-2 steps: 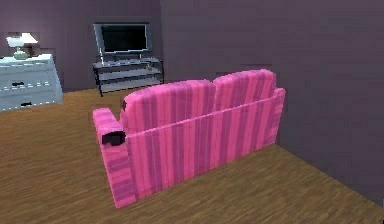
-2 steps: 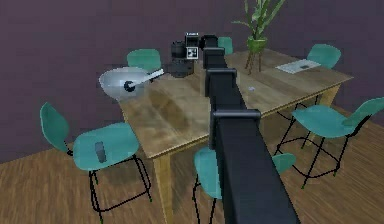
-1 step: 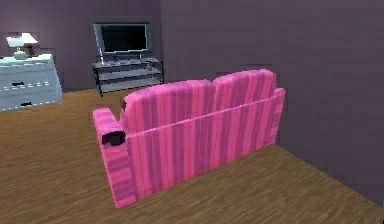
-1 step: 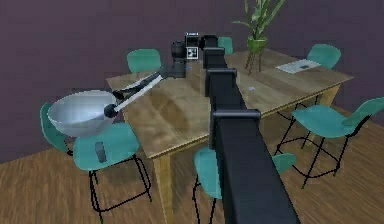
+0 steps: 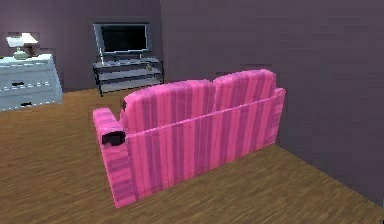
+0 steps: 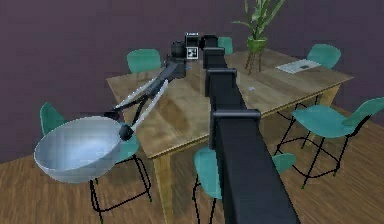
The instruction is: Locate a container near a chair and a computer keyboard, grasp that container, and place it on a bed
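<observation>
in the arm side view the arm (image 6: 236,135) reaches out over a wooden table (image 6: 190,112). from the gripper (image 6: 126,128), two thin fingers (image 6: 143,100) slant down past the table's left edge. at their tips hangs a pale grey bowl (image 6: 84,148), clear of the tabletop and just off the table's near corner, so we take it as held. how wide the jaws stand we cannot tell. teal chairs ring the table, one (image 6: 50,118) behind the bowl and another (image 6: 345,122) at the right edge. a plant (image 6: 258,28) stands near the far edge, with a flat grey thing (image 6: 298,66) at the far right corner.

in the forward view we face the back of a pink striped sofa (image 5: 200,130). beyond it a tv (image 5: 122,38) sits on a stand (image 5: 128,72), and a lamp (image 5: 25,42) tops a white dresser (image 5: 28,84).
</observation>
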